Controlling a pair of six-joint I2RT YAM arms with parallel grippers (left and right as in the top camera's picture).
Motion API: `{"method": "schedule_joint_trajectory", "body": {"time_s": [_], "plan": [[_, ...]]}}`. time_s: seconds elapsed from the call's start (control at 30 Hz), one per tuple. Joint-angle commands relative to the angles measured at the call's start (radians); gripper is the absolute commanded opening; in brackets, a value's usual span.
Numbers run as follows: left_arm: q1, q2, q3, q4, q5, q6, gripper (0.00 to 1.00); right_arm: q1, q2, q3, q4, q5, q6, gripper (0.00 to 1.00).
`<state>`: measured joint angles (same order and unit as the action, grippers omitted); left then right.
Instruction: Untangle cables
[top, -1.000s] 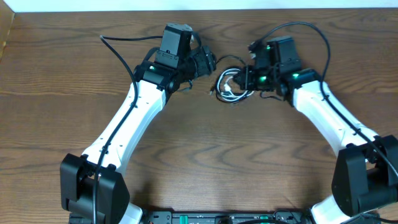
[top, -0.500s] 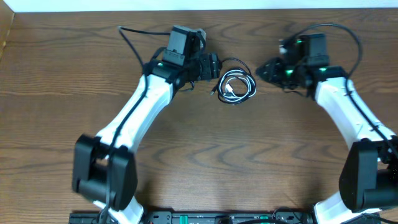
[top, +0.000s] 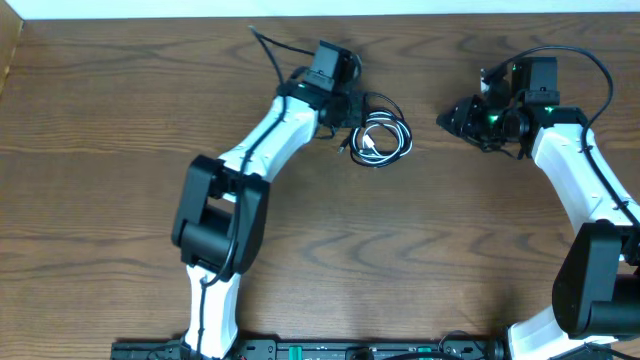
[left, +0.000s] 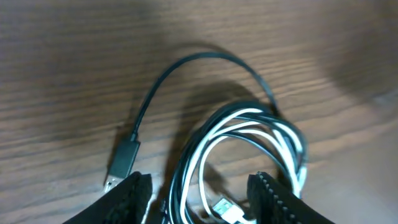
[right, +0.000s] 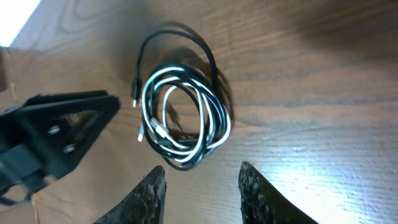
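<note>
Loosely coiled, one white cable (left: 241, 114), seemingly two black cables (left: 205, 56)

The table (top: 100, 150) is seen from straight above in the overhead view, with its far edge along the top of the frame and both arm bases at the near edge. The left wrist view is taken very close and aimed steeply down past the left gripper (left: 202, 199), so only part of the cables (left: 249, 143) is framed. The right wrist view is taken from farther back, over the right gripper (right: 202, 193), and the whole coil is framed. The cables are shared by all 3 views.
</note>
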<state>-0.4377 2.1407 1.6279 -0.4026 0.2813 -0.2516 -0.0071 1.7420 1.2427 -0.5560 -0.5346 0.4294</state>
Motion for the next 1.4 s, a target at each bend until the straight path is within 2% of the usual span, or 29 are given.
{"method": "schedule_joint_trajectory", "body": {"time_s": [0.0,0.23,0.4,0.73,0.77,0.8,1.03,1.17,1.37], "plan": [[-0.019,0.051,0.017,0.016,-0.07,0.042,0.51,0.016,-0.023,0.014,-0.023,0.036,-0.032,0.35],[-0.047,0.095,0.017,0.021,-0.172,0.088,0.5,0.018,-0.023,0.014,-0.041,0.035,-0.066,0.36],[-0.048,0.125,0.017,0.02,-0.175,0.091,0.42,0.019,-0.023,0.014,-0.043,0.035,-0.072,0.37],[-0.048,0.13,0.012,0.007,-0.189,0.091,0.19,0.022,-0.023,0.014,-0.043,0.035,-0.079,0.4],[-0.048,0.13,0.012,0.002,-0.189,0.091,0.1,0.024,-0.023,0.014,-0.043,0.035,-0.079,0.4],[-0.048,0.13,0.013,-0.002,-0.189,0.091,0.08,0.026,-0.023,0.014,-0.043,0.035,-0.079,0.41],[-0.047,0.018,0.013,-0.06,-0.18,0.09,0.07,0.08,-0.023,0.014,-0.018,0.035,-0.105,0.51],[-0.047,-0.134,0.013,-0.127,-0.08,0.095,0.07,0.133,-0.023,0.014,0.022,0.034,-0.125,0.57],[-0.045,-0.265,0.013,-0.214,0.053,0.129,0.07,0.178,-0.023,0.014,0.094,0.026,-0.108,0.57]]}}
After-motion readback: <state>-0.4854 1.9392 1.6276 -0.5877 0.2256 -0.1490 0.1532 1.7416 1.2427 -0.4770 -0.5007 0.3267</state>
